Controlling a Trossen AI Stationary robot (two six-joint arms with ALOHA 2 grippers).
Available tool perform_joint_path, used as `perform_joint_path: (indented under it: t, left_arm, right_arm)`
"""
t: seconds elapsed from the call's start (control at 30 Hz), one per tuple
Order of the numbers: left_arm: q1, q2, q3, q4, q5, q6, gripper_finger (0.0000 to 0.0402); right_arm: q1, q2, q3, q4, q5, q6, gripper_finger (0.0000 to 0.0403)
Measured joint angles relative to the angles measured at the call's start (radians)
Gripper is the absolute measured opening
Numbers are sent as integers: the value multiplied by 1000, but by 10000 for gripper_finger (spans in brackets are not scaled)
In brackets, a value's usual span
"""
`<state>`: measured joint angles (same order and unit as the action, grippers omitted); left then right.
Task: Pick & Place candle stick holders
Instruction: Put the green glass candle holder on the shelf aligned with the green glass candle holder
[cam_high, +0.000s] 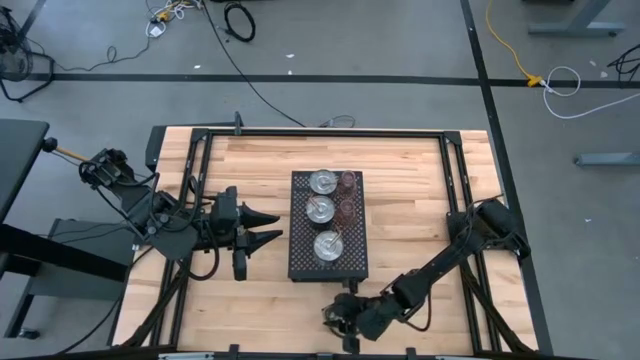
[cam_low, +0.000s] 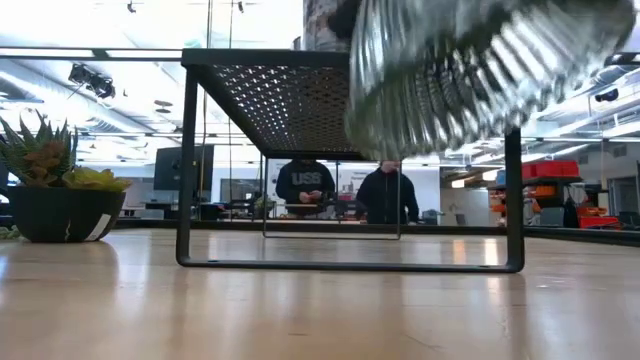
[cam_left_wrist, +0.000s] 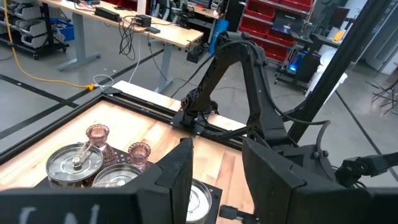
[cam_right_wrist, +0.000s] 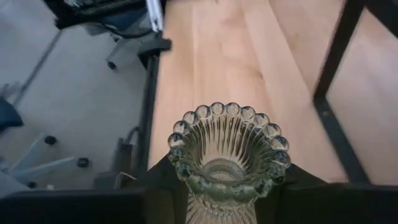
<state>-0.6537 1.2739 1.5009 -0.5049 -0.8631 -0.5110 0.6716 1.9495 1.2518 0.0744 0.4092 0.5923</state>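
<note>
A black perforated tray (cam_high: 300, 262) stands on legs at the table's middle. On it are three silver cups (cam_high: 323, 182) (cam_high: 319, 209) (cam_high: 329, 245) and two pink holders (cam_high: 348, 180) (cam_high: 347, 208); they also show in the left wrist view (cam_left_wrist: 74, 165) (cam_left_wrist: 97, 134). My right gripper (cam_high: 338, 318), near the table's near edge, is shut on a ribbed, greenish clear glass holder (cam_right_wrist: 227, 146) with a beaded rim. My left gripper (cam_high: 272, 227) is open and empty, level, just left of the tray; its fingers also show in its own wrist view (cam_left_wrist: 217, 180). My right gripper pinches the glass holder between its two fingers (cam_right_wrist: 158, 180), on the ribbed body below the beaded rim (cam_right_wrist: 205, 193). The holder's flared rim faces back toward the wrist camera. In the low view the holder (cam_low: 470, 70) hangs clear of the table.
A leafy plant in a black pot (cam_low: 60, 212) stands on the table at the low view's left. The tray's frame (cam_low: 188, 160) spans the middle of the low view. Bare wood lies on both sides of the tray (cam_high: 410, 200). People stand in the room behind (cam_low: 305, 185).
</note>
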Motion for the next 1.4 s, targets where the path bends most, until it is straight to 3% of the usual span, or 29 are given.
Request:
perform_joint_path:
  t: [0.23, 0.9, 1.1, 1.4]
  left_arm:
    - [0, 0, 0, 0, 0, 0, 142]
    - [0, 0, 0, -2, 56, 1, 142]
    - [0, 0, 0, -2, 56, 2, 142]
    - [0, 0, 0, -3, 56, 2, 142]
  right_arm:
    - [7, -18, -2, 1, -27, 80, 116]
    - [33, -96, -2, 48, 48, 141, 116]
    - [52, -166, -2, -43, 114, 159, 116]
    - [56, -299, -2, -322, 244, 211, 116]
